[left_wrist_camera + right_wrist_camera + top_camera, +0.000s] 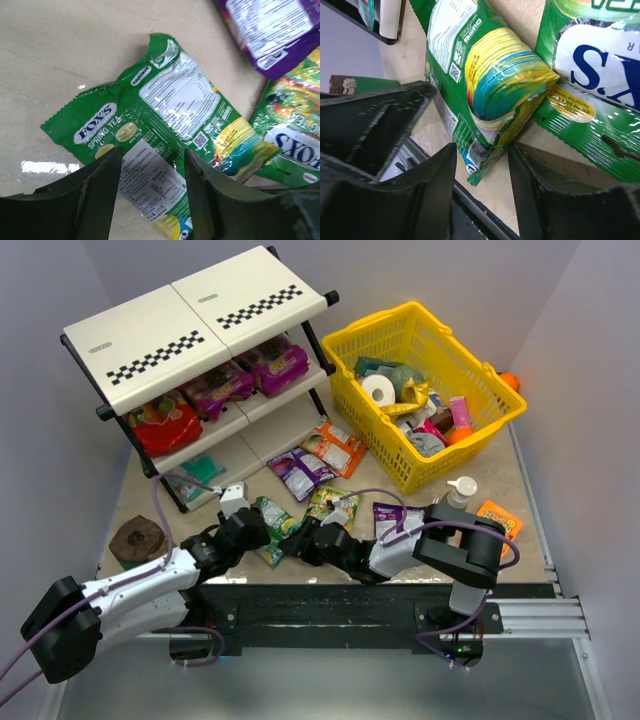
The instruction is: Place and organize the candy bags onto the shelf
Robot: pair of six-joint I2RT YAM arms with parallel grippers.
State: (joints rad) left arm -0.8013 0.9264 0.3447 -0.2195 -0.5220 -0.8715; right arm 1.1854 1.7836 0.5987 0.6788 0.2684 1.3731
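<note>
Left tool [152, 162]: jaws roughly half open, fingers straddling the near end of the green Spring Tea bag [165, 100]; its white label shows in the gap. Bag lies flat on the table [50, 45], at the near edge, about mid-width. Can't tell whether the pads touch the film; no clamp visible.

Right tool [482, 157]: also roughly half open, set at the same bag's right end. The rainbow-printed corner pokes between the fingers, with a gap on the left side. Nothing pinched that I can see.

Second green bag [600, 65] just right of the first; contact unclear.

Purple bag [300, 472] and orange bag [336, 448] lie side by side on the table, between shelf [190, 315] and yellow basket [465, 450]. Another purple bag [395, 520] is near right, by the right arm.

Shelf is far left. Middle tier: red bag [163, 423] at left, magenta bag [217, 390] in the middle, second magenta bag [277, 362] at right. Bottom tier: teal bag [203, 468].

Yellow basket far right, mixed goods inside. White-capped bottle [461, 490] and orange box [500, 520] near right, apart from both tools. Brown item [135, 540] near left.
</note>
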